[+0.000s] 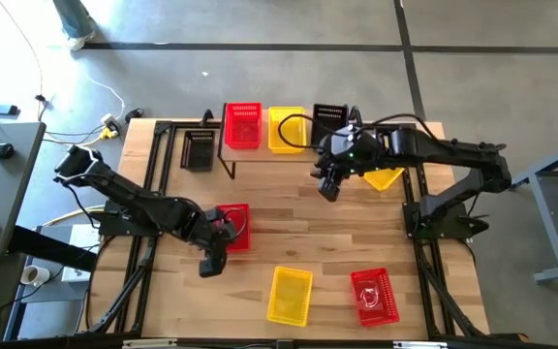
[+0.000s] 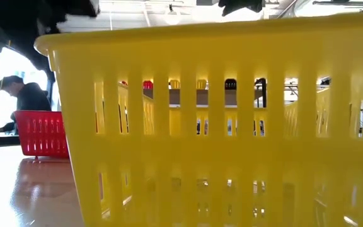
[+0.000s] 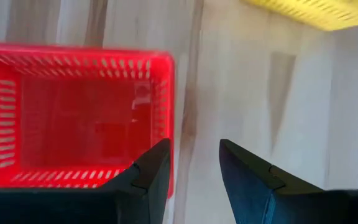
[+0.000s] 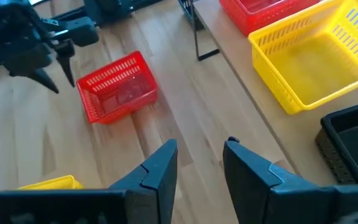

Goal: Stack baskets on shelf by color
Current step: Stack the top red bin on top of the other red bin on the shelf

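Note:
On the shelf (image 1: 271,155) stand a red basket (image 1: 242,126), a yellow basket (image 1: 287,130) and a black basket (image 1: 329,117) side by side. Another red basket (image 1: 232,227) stands on the table at the left. My left gripper (image 3: 194,168) is open and hangs just beside its near wall (image 3: 164,112), toward the table's near edge; it also shows in the high view (image 1: 209,264). My right gripper (image 4: 201,163) is open and empty above the table in front of the shelf, as the high view (image 1: 329,186) shows.
A black basket (image 1: 200,150) stands left of the shelf. A yellow basket (image 1: 384,178) lies under my right arm. A yellow basket (image 1: 291,295) and a red one (image 1: 374,296) stand near the front edge. A person (image 2: 24,98) is beyond the table.

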You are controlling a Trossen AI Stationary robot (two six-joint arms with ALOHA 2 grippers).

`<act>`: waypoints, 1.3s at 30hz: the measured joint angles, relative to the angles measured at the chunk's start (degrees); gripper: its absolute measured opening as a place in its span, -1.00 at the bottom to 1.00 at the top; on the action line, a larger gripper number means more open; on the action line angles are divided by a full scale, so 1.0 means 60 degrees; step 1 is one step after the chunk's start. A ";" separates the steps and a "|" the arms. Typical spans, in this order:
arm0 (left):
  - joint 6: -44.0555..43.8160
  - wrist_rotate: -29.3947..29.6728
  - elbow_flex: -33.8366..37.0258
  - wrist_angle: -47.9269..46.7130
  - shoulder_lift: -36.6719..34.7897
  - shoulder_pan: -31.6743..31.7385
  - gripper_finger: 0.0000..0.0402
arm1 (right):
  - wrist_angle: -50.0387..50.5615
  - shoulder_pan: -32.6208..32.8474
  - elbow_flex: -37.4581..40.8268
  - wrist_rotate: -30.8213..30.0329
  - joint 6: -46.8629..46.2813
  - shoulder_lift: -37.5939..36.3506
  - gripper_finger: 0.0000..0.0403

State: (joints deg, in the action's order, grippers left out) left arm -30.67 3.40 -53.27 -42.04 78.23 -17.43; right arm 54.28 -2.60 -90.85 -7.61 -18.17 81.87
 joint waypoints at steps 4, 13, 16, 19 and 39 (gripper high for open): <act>-0.0121 0.0009 0.0265 0.0537 0.0310 0.0004 -0.36 | 0.0048 0.0359 0.0004 -0.0271 -0.0004 0.0004 -0.43; -0.0117 0.0161 0.0308 0.0800 0.1433 0.0007 -0.36 | 0.0393 0.0796 0.0011 -0.0286 -0.0251 0.0010 -0.43; -0.0189 0.0309 0.0304 0.0931 0.1832 0.0009 -0.36 | 0.0547 0.0905 0.0011 -0.0292 -0.0415 0.0011 -0.43; -0.0239 0.0322 0.0303 0.1061 0.2075 0.0025 -0.37 | 0.0612 0.0997 0.0011 -0.0292 -0.0433 0.0007 -0.43; 0.0020 -0.0020 -0.0241 0.0636 0.1598 -0.0058 -0.99 | 0.1062 0.1149 0.0011 -0.0774 -0.0731 0.0007 -0.43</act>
State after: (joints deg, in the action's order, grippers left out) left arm -30.55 3.28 -54.72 -38.23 87.81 -17.78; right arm 60.65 4.29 -90.78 -12.26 -22.56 81.91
